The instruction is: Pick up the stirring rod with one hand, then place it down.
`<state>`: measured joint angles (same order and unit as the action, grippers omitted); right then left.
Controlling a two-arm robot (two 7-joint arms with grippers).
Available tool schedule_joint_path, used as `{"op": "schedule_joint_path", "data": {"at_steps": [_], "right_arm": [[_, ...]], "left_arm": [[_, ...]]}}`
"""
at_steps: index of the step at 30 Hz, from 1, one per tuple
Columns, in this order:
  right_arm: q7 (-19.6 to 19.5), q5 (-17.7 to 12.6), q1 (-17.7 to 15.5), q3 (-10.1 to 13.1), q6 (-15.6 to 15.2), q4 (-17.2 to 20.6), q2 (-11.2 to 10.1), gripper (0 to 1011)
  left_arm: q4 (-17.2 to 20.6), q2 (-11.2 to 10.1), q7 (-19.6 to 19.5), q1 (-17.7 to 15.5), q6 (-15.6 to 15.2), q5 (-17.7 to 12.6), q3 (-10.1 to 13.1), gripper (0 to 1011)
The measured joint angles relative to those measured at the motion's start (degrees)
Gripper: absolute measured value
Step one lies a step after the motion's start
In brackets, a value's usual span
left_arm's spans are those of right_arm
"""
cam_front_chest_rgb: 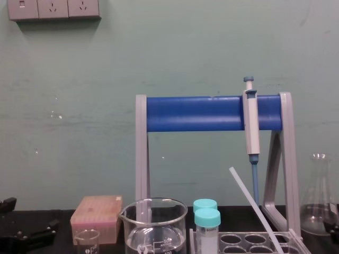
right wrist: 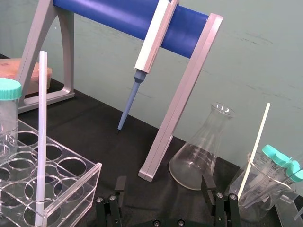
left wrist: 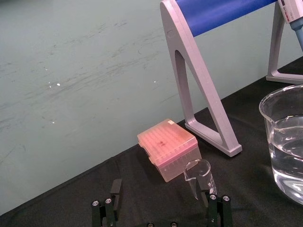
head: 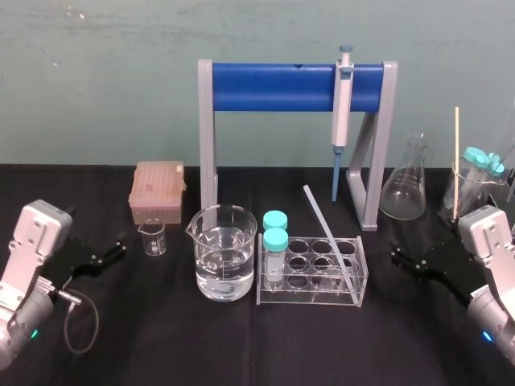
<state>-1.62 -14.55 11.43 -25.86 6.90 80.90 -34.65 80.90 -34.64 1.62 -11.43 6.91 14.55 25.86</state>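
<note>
The left gripper [head: 117,248] and right gripper [head: 400,257] sit low at either side, pointing inward, fingers spread apart.

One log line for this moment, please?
stirring rod: leaning in tube rack, untouched | left gripper: open, table's left | right gripper: open, table's right

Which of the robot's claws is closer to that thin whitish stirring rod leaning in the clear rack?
Right. The right claw sits just right of the rack holding the stirring rod; the left claw is farther off, beyond the large beaker.
</note>
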Motion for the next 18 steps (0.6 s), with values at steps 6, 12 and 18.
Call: {"op": "schedule_joint_path", "data": {"at_steps": [6,12,18], "right_arm": [[0.0,0.0,0.0,0.0,0.0,0.0,0.0,1000],[0.0,0.0,0.0,0.0,0.0,0.0,0.0,1000],[0.0,0.0,0.0,0.0,0.0,0.0,0.0,1000]], "left_arm": [[0.0,0.0,0.0,0.0,0.0,0.0,0.0,1000],[0.0,0.0,0.0,0.0,0.0,0.0,0.0,1000],[0.0,0.0,0.0,0.0,0.0,0.0,0.0,1000]]}}
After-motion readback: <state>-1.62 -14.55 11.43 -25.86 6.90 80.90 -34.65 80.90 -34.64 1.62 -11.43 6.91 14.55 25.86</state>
